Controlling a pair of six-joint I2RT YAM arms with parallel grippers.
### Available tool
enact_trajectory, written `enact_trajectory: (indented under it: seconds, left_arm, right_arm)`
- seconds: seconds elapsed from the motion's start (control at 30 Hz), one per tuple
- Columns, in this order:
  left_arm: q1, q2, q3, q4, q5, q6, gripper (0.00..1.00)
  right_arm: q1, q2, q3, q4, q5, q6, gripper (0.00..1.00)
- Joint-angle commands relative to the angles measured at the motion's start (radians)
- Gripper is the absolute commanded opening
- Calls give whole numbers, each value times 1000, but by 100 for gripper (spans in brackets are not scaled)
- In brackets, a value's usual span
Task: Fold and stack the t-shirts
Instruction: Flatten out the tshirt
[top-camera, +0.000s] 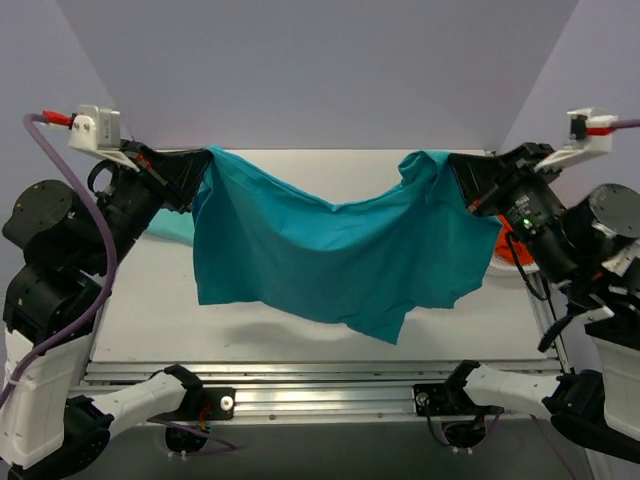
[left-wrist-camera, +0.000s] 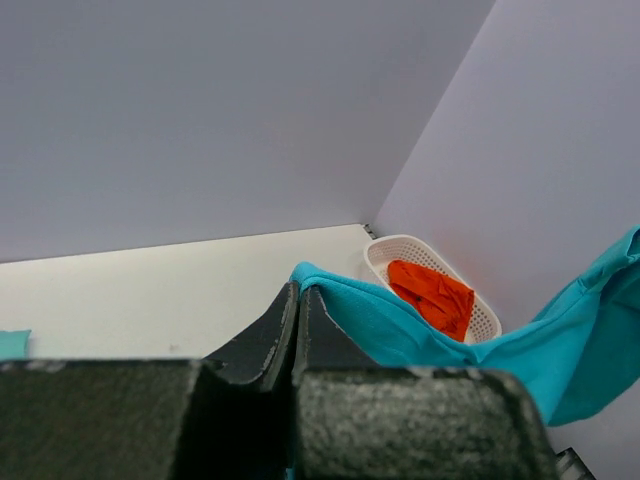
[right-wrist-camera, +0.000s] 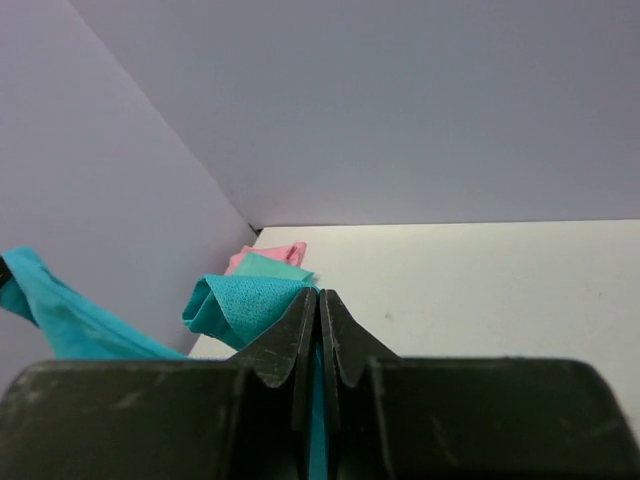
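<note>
Pale lavender walls (top-camera: 320, 70) closed in a white table (top-camera: 150, 310). Above that surface the deep teal t-shirt (top-camera: 330, 260) hung spread in the air between the two arms, well clear of the tabletop. Its top edge sagged in the middle and its uneven lower hem drooped lowest just right of centre. The left gripper (top-camera: 203, 162) was clenched on the shirt's upper left corner; from the left wrist view its fingers (left-wrist-camera: 275, 335) met with a fold of teal cloth pinched at the tips. The right gripper (top-camera: 452, 172) was likewise clamped tight on the upper right corner, where the fabric bunched against its black fingers (right-wrist-camera: 290, 340). On the table at the far left, partly hidden under the left arm, lay the aqua-mint t-shirt (top-camera: 172, 228); the right wrist view showed it resting on top of the pink t-shirt (right-wrist-camera: 285, 250) close to the wall. At the far right corner sat a white lattice basket (left-wrist-camera: 410, 242) with an orange cloth (left-wrist-camera: 432, 295) inside it.
</note>
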Motion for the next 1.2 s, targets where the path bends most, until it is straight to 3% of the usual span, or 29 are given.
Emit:
enact_trajectory:
  seconds: [0.0, 0.13, 0.23, 0.33, 0.43, 0.53, 0.63, 0.67, 0.7, 0.73, 0.77, 0.8, 0.83, 0.97, 1.17]
  left_arm:
    - [-3, 79, -30, -9, -64, 22, 2]
    - [38, 160, -122, 39, -86, 1, 2]
    - [153, 208, -228, 112, -24, -35, 2]
    - [268, 290, -306, 211, 57, -65, 2]
    - [342, 429, -365, 306, 97, -73, 2]
    - [377, 591, -375, 433, 135, -78, 2]
    - [405, 792, -276, 479, 118, -61, 2]
    - [419, 844, -224, 461, 149, -62, 2]
    - [431, 923, -128, 426, 183, -67, 3]
    - [440, 948, -92, 416, 198, -74, 43]
    - [457, 968, -63, 416, 212, -75, 64]
    - [463, 988, -26, 407, 208, -78, 83]
    - [471, 987, -18, 404, 197, -79, 94]
    - [482, 929, -36, 403, 143, -73, 94]
    - [476, 731, -243, 484, 134, -105, 94]
  right_arm:
    - [-6, 120, 25, 4, 123, -42, 0]
    - [-52, 285, 1, 30, 203, -36, 0]
    - [-223, 388, -83, 80, 23, -15, 0]
    - [-377, 492, -229, 235, -99, 20, 0]
    - [-443, 665, -315, 356, -127, 45, 0]
    - [-489, 911, -262, 419, -125, 60, 0]
    - [-494, 1155, -119, 389, -119, 53, 0]
    - [-497, 1207, 19, 354, -67, 53, 8]
    - [-498, 1264, 74, 319, -53, 50, 26]
    - [-498, 1273, 111, 315, -38, 39, 71]
    - [-498, 1274, 160, 311, 2, 37, 83]
    - [-498, 1254, 179, 306, 16, 30, 89]
    - [-497, 1238, 188, 301, 33, 12, 100]
    - [-486, 1130, 193, 277, 126, -13, 100]
    - [-422, 867, -71, 353, 145, -1, 100]
